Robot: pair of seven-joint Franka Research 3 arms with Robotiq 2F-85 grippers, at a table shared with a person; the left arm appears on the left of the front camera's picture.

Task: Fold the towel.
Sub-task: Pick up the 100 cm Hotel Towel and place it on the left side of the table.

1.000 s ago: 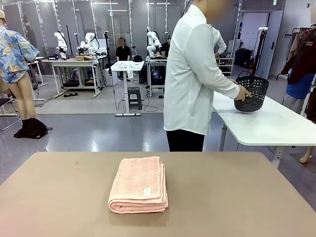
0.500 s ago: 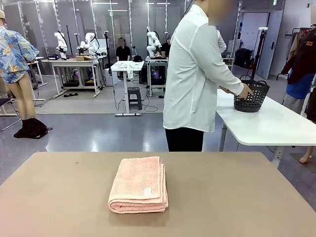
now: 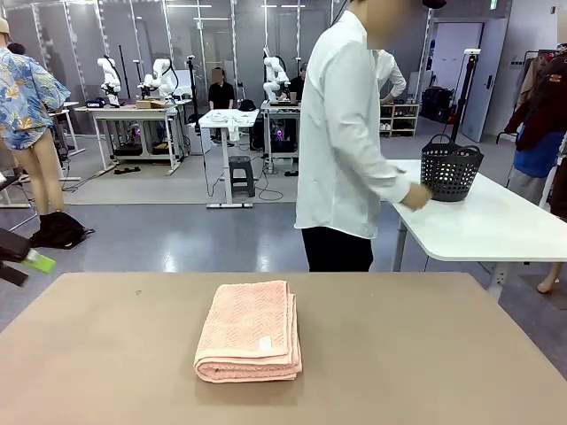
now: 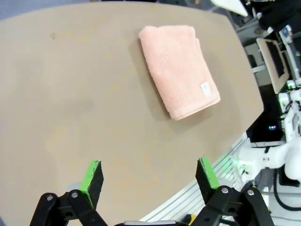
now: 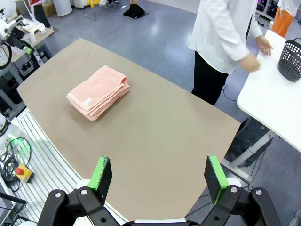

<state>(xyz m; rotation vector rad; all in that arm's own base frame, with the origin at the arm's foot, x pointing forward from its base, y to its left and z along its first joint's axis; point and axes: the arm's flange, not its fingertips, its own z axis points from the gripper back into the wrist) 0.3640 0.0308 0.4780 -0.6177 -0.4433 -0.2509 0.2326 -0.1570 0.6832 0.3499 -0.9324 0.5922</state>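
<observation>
On the brown surface [image 3: 425, 354], the towel [image 3: 250, 332] lies folded near the middle, white label up. Above it, my left end effector [image 4: 149, 176] and right end effector [image 5: 158, 176] both hang fully spread, holding nothing, well apart from the towel.

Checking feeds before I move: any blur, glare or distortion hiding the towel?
Front view: towel sharp, evenly lit, no glare. Left wrist view: wide-angle bends the table edge; towel clear. Right wrist view: the person's hand is motion-blurred; towel sharp.
</observation>
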